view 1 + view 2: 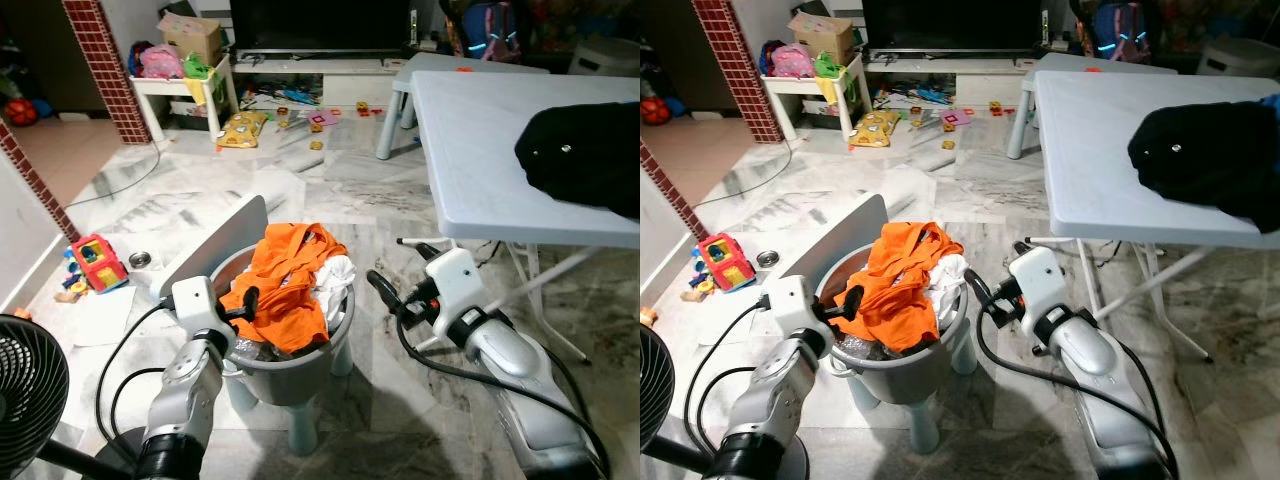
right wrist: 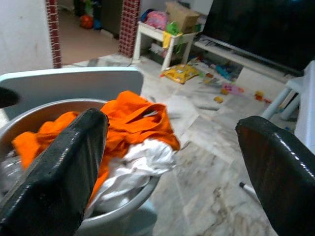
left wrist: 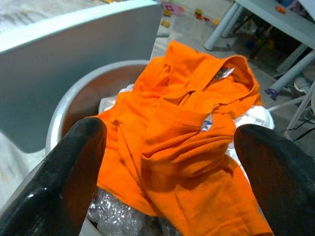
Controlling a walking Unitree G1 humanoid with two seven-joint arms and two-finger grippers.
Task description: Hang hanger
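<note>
Orange shirt [image 1: 285, 285] heaped in grey basket [image 1: 290, 375], nearer left tool [image 1: 243, 305]; right tool [image 1: 390, 290] beside rim; both spread wide, empty.

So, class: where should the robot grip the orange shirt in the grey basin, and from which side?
Pinch the raised collar fold at the top of the orange shirt, coming from above: it lies heaped highest in the grey basin, beside the open left gripper.
</note>
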